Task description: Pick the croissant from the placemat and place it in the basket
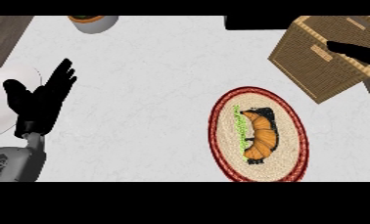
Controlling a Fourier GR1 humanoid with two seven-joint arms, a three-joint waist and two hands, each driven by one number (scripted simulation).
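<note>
A golden-brown croissant [262, 137] lies on the oval woven placemat [222, 120] with a red rim, at the lower right of the counter. Beyond it, at the upper right, stands the brown wicker basket [311, 64], tilted in the view. My left hand [36, 103] rests open at the far left with its fingers up, well away from the croissant. A black part of my right hand [350, 52] shows at the right edge over the basket; the rest of it is cut off by the frame.
A grey bowl [94, 22] sits at the back left. A white plate [22, 74] lies partly under my left hand at the left edge. A dark object [253, 22] stands at the back beside the basket. White counter spreads between hand and placemat.
</note>
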